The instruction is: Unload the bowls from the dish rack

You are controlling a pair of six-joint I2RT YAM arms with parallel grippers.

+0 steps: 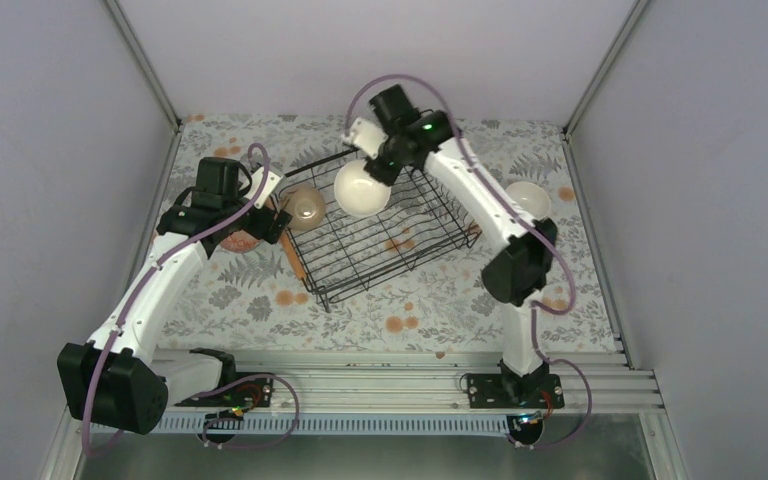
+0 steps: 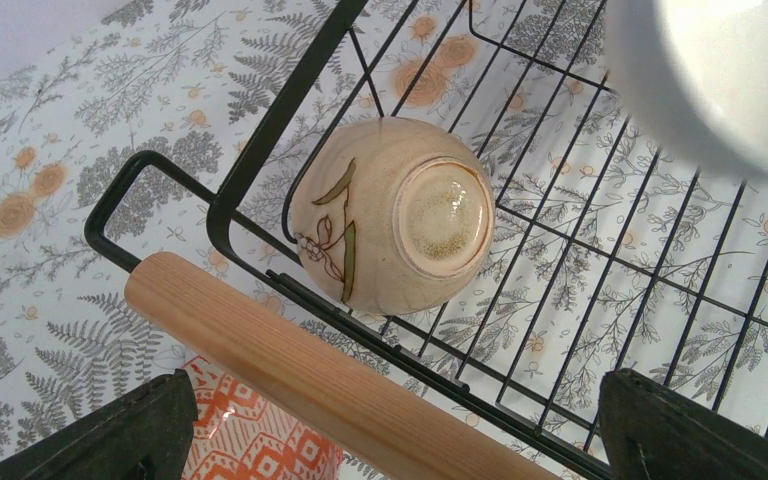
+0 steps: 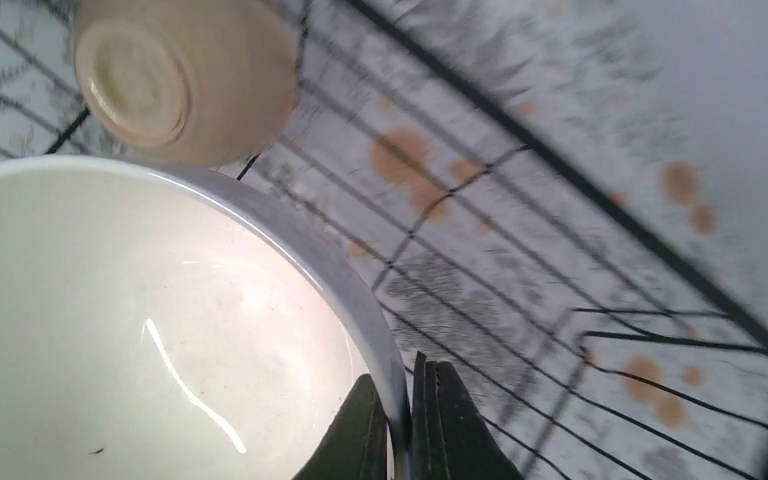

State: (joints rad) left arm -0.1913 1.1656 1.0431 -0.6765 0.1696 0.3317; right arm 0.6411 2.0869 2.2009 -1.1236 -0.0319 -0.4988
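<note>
The white bowl [image 3: 140, 330] is glossy and cream-white inside, with a thin pale rim and a streak of reflected light across its hollow. It hangs over the far side of the dish rack [image 1: 380, 235], above the wires. The right tool [image 3: 407, 400] is closed on its rim, one finger inside and one outside.

The beige bowl [image 2: 392, 212] lies bottom-up and a little tilted inside the rack's left corner. Its unglazed-looking foot ring faces up, and a green and brown leaf sprig is painted on its side. It rests on the black wires close against the rack wall nearest the wooden handle [image 2: 310, 365].

The orange bowl [image 2: 260, 430] has a white geometric pattern. It stands on the bench just outside that handle and is partly hidden by it.

The left tool [image 2: 392, 400] hovers above the rack's left edge, its fingers spread wide and holding nothing. The beige bowl lies below and between them.

Another pale bowl [image 1: 527, 198] sits upright on the floral bench [image 1: 260, 300], beyond the rack's right side and apart from it.
</note>
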